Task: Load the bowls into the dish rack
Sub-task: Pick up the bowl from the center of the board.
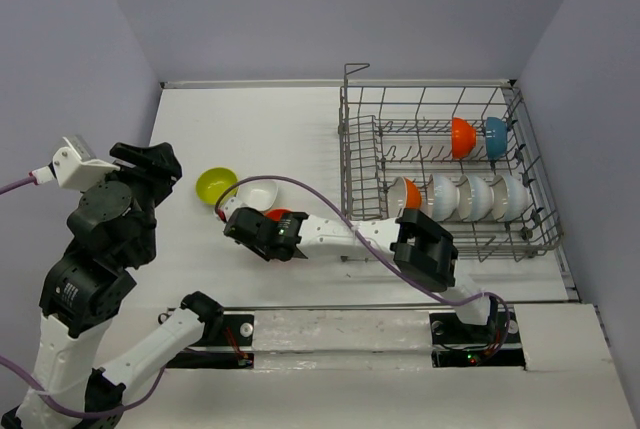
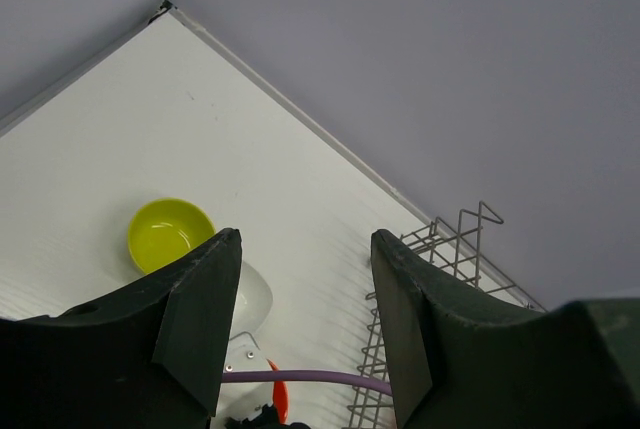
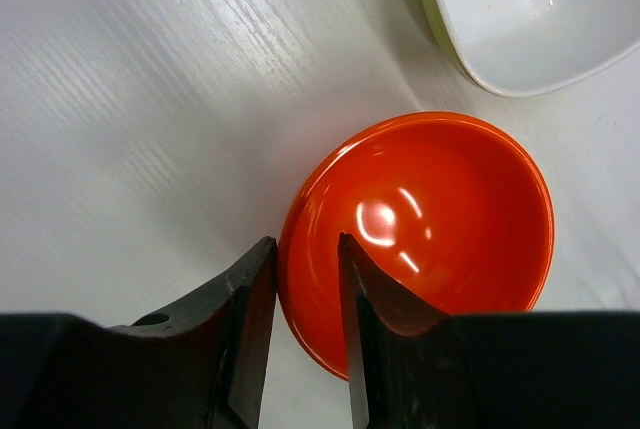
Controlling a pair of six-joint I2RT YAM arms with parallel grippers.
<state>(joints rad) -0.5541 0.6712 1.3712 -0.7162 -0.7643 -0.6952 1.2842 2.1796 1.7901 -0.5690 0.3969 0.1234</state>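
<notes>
your right claw (image 3: 302,289) straddles the rim of the orange bowl (image 3: 430,219), nearly closed; left claw (image 2: 305,309) gapes wide, empty. rack (image 1: 344,159) holds white bowls (image 1: 476,196) and a blue bowl (image 1: 496,136), on edge.

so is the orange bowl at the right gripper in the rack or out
Out: the orange bowl sits open side up on the table, outside the dish rack.

On the table (image 1: 250,119), a round bowl (image 1: 215,186) is lying centre-left, a squarish bowl (image 1: 257,193) sitting just right of it and a third bowl (image 1: 278,215) lying just below. The dish rack (image 1: 347,159) is standing at right, holding racked bowls (image 1: 470,194).
</notes>
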